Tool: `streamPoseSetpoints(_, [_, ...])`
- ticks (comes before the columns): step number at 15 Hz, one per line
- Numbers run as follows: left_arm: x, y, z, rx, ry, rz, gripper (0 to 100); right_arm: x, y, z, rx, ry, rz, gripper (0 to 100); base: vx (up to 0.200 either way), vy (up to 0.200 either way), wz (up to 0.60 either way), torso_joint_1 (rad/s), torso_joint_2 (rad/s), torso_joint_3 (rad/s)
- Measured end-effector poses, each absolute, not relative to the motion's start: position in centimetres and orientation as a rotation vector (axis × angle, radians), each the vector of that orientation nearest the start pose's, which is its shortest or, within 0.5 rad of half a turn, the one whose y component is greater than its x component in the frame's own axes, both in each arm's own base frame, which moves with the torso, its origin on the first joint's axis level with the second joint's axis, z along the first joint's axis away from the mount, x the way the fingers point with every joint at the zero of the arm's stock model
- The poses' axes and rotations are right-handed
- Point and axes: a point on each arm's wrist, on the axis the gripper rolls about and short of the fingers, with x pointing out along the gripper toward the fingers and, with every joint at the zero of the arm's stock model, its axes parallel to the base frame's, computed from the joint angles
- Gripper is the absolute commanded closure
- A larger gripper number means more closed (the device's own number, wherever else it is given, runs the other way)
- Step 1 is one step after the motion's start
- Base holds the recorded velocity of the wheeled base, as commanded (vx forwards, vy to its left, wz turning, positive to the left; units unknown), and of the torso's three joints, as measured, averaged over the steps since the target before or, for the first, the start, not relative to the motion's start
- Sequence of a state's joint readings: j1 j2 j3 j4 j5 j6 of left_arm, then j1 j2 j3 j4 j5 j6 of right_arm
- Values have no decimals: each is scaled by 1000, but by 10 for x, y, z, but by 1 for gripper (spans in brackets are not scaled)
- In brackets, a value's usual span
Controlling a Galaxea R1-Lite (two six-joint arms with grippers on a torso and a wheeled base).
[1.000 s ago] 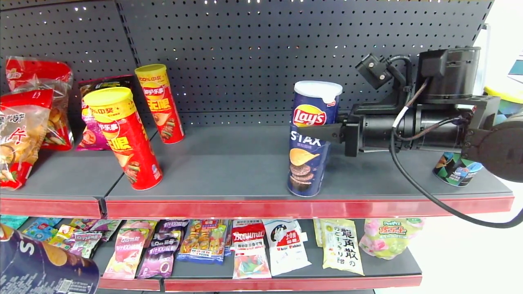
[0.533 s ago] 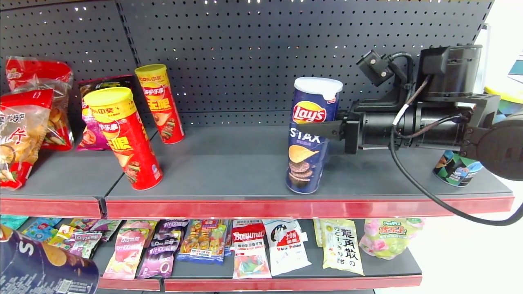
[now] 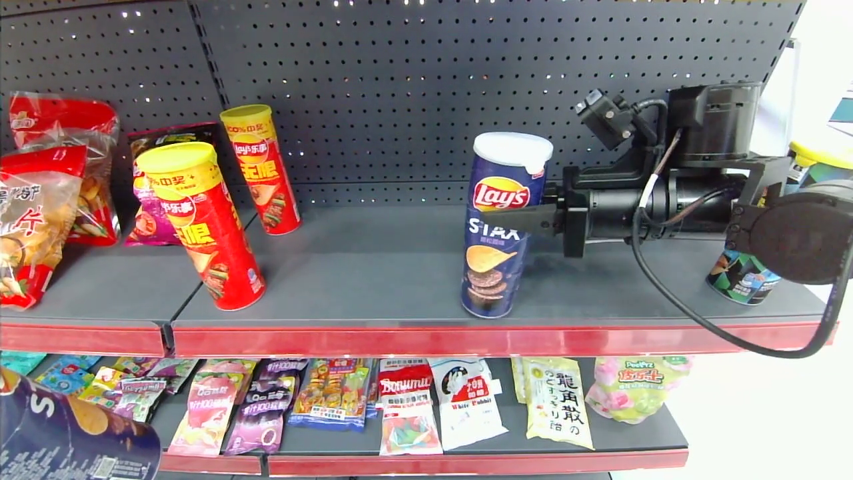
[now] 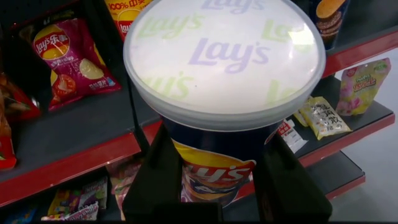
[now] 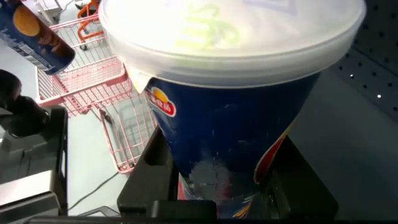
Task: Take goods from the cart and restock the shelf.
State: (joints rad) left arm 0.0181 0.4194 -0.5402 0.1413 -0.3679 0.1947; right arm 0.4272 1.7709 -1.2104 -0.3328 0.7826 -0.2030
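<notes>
This is looking like a shop: a pegboard-backed shelf [image 3: 373, 267] with a red front rail is carrying chip canisters [image 3: 200, 227] and snack bags [image 3: 40, 220], with candy packets [image 3: 406, 407] lying in rows below. A pink wire shopping cart [image 5: 87, 87] is standing nearby.

The right gripper [image 3: 498, 215] clasped the blue can [image 3: 492, 280] at the shelf's [image 3: 373, 267] front edge. A second blue can [image 3: 66, 433] showed below the shelf's left end.

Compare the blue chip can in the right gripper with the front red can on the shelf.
Lid: the blue can has a white one, the front red can a yellow one. Grip: the blue can is clamped in the right gripper; the front red can stands free. Both are tall lidded tubes near the front edge of the shelf.
</notes>
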Motion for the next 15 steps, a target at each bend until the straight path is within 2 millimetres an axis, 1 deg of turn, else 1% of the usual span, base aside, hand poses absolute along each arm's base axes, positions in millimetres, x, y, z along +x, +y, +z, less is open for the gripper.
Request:
streamPoseSetpoints(4, [-9,-8,216,189,-15,-350,100,312,156,241,-142,113,1216,100,0,0,0,0,0,0])
streamPoseSetpoints(15, [-9,-8,217,190,-20,-353,100,303,154,228,-142,153,1242,100,0,0,0,0,0,0])
